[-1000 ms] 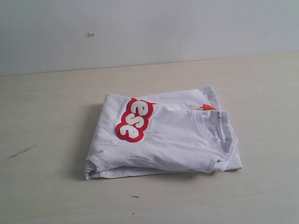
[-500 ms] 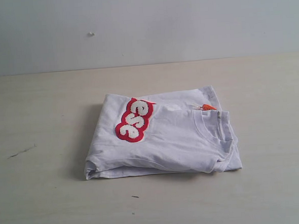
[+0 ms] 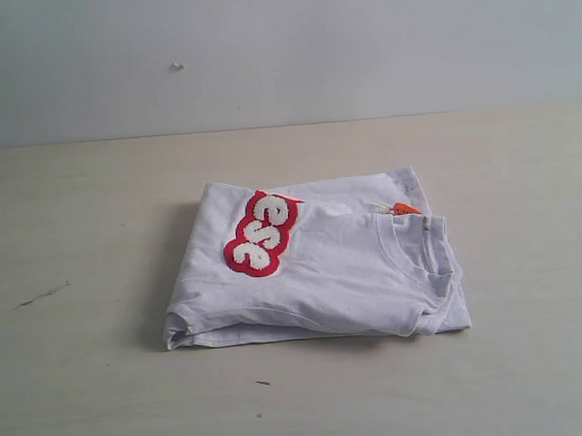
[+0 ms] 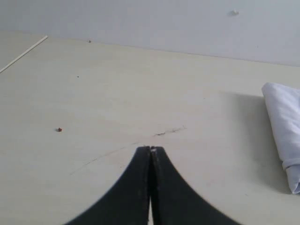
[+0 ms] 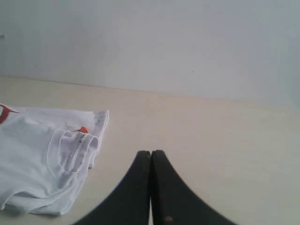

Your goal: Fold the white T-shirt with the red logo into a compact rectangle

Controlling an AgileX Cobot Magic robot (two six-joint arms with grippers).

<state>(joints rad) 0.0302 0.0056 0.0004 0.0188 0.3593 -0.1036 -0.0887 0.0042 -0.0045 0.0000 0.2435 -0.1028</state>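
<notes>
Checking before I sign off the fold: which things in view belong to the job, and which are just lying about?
Job: white T-shirt, folded on the table; red logo, on its top layer; left end effector and right end effector, both shut, off the cloth.
Lying about: dark scuff, small dark fleck and red speck, all on the table.

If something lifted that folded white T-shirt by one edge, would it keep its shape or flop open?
Probably flop: the white T-shirt is soft cloth in loose stacked layers, sagging at its rounded edges, so lifting one edge would likely unfold it. Thin fabric, so probably light. Pushed, it would likely bunch rather than slide on the table.
</notes>
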